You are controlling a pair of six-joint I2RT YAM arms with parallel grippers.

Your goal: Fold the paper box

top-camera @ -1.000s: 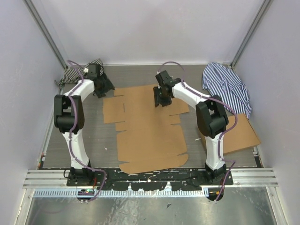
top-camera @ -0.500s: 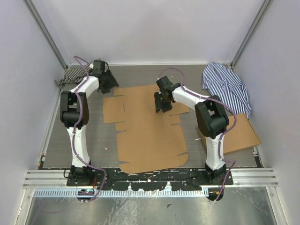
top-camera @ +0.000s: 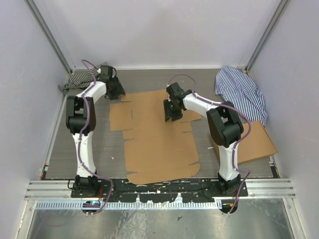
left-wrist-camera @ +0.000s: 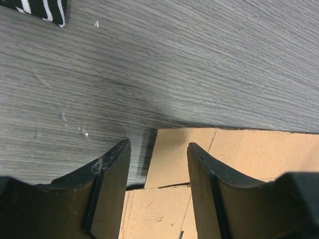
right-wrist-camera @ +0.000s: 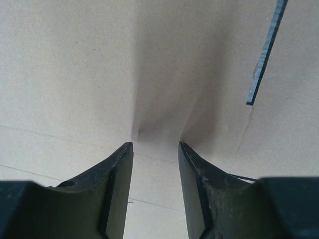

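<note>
Box: lying flat and unfolded on the table, mid-field, its near edge close to the arm bases.
Second cardboard: lying flat to the right, partly hidden behind the right arm.
Right gripper: pointing down at the box's far half, jaws standing apart over bare board; contact unclear.
Left gripper: hanging low at the box's far-left corner, jaws apart, straddling the corner edge.
Left cloth: striped, lying bunched at the far left.
Right cloth: striped, lying at the far right.
</note>
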